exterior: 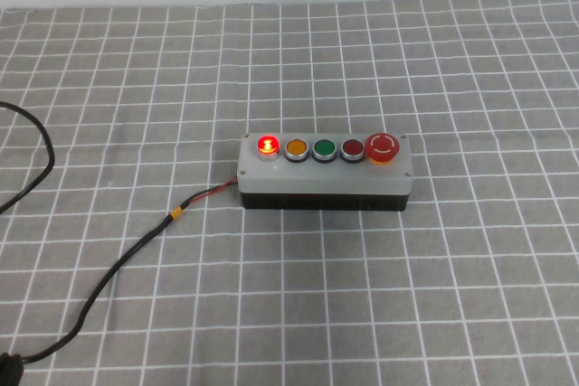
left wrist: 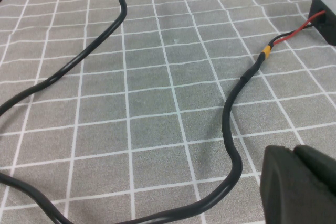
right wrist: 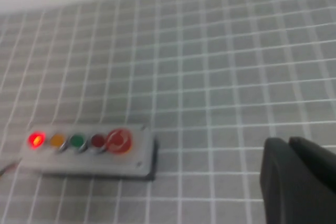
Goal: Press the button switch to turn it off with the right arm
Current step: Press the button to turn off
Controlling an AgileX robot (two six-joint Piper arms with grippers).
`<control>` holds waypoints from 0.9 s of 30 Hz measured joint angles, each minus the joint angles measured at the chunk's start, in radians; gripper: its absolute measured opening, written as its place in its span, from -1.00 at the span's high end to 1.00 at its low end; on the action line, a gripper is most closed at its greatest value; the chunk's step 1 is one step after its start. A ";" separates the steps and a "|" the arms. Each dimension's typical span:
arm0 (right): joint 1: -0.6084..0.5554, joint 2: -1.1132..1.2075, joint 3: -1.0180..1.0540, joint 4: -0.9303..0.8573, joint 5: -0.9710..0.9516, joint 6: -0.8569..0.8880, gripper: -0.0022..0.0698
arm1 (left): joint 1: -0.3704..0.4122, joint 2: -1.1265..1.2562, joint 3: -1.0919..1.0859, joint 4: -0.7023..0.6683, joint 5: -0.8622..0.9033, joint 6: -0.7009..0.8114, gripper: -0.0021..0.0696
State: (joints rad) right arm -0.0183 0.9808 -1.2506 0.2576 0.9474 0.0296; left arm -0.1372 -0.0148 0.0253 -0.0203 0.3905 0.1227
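The button switch (exterior: 326, 172) is a box with a light-grey top and black base in the middle of the checked cloth. Its row holds a lit red button (exterior: 268, 145), an orange one, a green one, a dark red one and a large red mushroom button (exterior: 382, 147). The box also shows in the right wrist view (right wrist: 86, 150), with the lit red button glowing. My right gripper (right wrist: 290, 148) is shut, above the cloth and well away from the box. My left gripper (left wrist: 294, 156) is shut, low over the cloth beside the box's cable. Of my arms, only the tip of the left gripper shows in the high view.
A black cable (exterior: 118, 264) with red wires and a yellow band runs from the box's left end across the cloth to the front left; it loops through the left wrist view (left wrist: 231, 129). A pale wall edges the far side of the table.
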 joint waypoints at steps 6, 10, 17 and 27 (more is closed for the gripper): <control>0.004 0.123 -0.018 0.274 0.065 -0.305 0.98 | 0.000 0.000 0.000 0.000 0.000 0.000 0.95; 0.082 0.240 -0.073 0.257 0.102 -0.321 0.98 | 0.000 0.000 0.000 0.000 0.000 0.000 0.95; 0.378 0.475 -0.228 -0.021 0.116 -0.149 0.98 | 0.000 0.000 0.000 0.000 0.000 0.000 0.95; 0.604 0.851 -0.570 -0.065 0.087 -0.088 0.98 | 0.000 0.000 0.000 0.000 0.000 0.000 0.95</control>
State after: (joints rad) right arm 0.5855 1.8321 -1.8205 0.1930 1.0344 -0.0585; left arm -0.1372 -0.0148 0.0253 -0.0203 0.3905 0.1227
